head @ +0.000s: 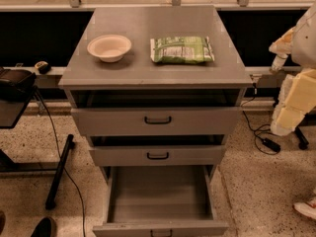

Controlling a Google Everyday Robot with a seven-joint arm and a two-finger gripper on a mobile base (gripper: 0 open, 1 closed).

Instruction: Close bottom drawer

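The bottom drawer (160,194) of the grey cabinet (155,33) is pulled far out toward me. Its plain grey interior is empty. Its front panel (160,228) lies at the frame's bottom edge, with the small black handle (161,232) partly cut off. The middle drawer (158,155) and the top drawer (157,120) each stand slightly open, with a dark gap above their fronts. My arm, white and yellow, is at the right edge, and its gripper (279,51) hangs to the right of the cabinet top, touching nothing.
A white bowl (109,47) and a green snack bag (181,49) lie on the cabinet top. A black table (12,95) with a stand leg (59,174) is at the left. Cables (261,137) run on the floor at the right. Shoes (306,209) show at the bottom corners.
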